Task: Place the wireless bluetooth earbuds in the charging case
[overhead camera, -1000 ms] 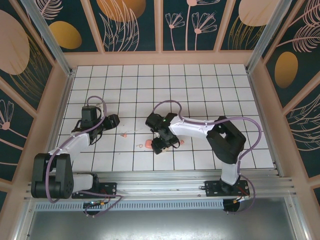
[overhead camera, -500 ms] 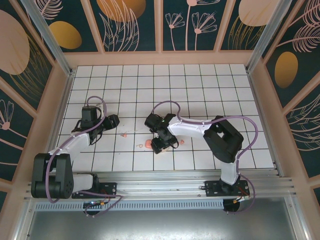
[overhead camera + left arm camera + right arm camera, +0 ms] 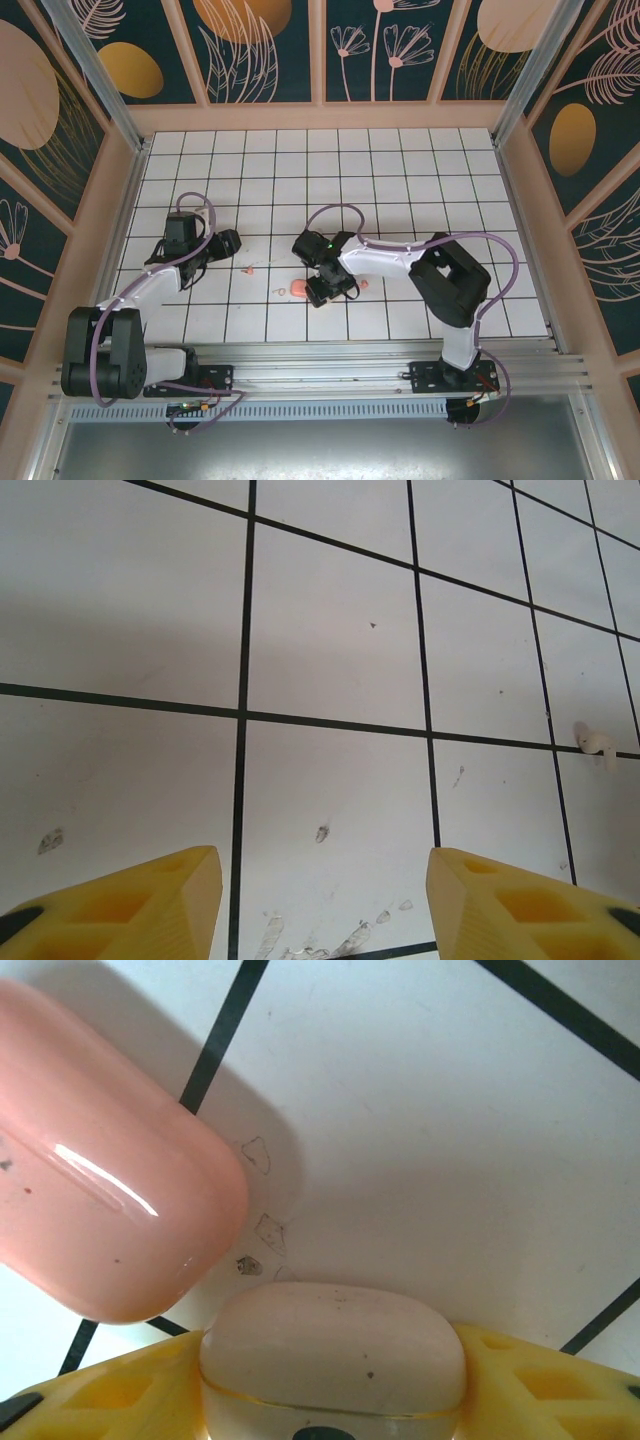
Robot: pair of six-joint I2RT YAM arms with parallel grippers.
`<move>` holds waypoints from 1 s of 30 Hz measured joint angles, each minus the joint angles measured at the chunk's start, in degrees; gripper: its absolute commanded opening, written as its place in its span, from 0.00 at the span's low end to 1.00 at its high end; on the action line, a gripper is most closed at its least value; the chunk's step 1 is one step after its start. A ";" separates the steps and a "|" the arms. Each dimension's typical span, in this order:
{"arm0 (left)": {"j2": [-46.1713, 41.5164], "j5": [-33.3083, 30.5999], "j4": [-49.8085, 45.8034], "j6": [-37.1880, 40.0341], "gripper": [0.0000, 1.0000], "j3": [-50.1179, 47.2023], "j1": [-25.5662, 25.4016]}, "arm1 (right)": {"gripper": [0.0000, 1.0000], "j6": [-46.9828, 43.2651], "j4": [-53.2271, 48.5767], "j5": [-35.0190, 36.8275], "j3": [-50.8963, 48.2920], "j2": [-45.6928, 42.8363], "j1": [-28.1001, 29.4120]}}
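White gridded table [image 3: 400,180], walled with dark floral panels, carries everything in a loose row near its near edge. The right gripper [image 3: 322,290] sits low at the centre. In its wrist view [image 3: 330,1352] the yellow fingers [image 3: 540,1380] are clamped on the ends of the cream charging case [image 3: 335,1330], so the pod's long axis runs straight across from finger to finger. A salmon-pink piece [image 3: 100,1190] lies just beside the case on its left (close, though I cannot tell if they touch), and from above it shows just left of that gripper [image 3: 297,290].

The left gripper [image 3: 228,243] hovers with its jaws well apart and nothing between them [image 3: 322,870]. One earbud [image 3: 250,268] lies just right of it and a little nearer. In the left wrist view it is a pale bit far off to the right of the fingers [image 3: 597,743], not between them. What looks like a second earbud [image 3: 279,292] lies between the first and the salmon-pink piece.

As I judge it, the left arm is the nearer and freer one, and must swing right to centre on the first earbud.
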 measured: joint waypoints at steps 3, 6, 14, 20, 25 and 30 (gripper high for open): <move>-0.04 0.00 0.07 0.61 0.54 0.00 -1.25 | 0.56 0.74 1.22 0.00 -1.25 -1.22 -0.24; -0.42 0.02 0.26 1.88 0.54 0.09 -3.54 | 0.56 1.99 3.15 -0.15 -3.08 -4.11 -1.46; -4.13 0.24 10.62 4.81 0.53 -0.59 -12.09 | 0.56 10.47 21.44 -2.19 -9.03 -18.64 -11.10; -9.97 0.28 25.68 6.21 0.52 -6.91 -17.49 | 0.55 18.12 36.48 -5.49 -15.54 -23.65 -15.21; -9.94 1.88 36.17 8.83 0.55 -10.10 -21.70 | 0.55 23.91 45.66 -8.09 -19.41 -24.76 -16.13; -8.22 4.57 42.07 12.70 0.54 -10.12 -23.17 | 0.55 27.85 53.92 -11.10 -19.58 -25.38 -16.33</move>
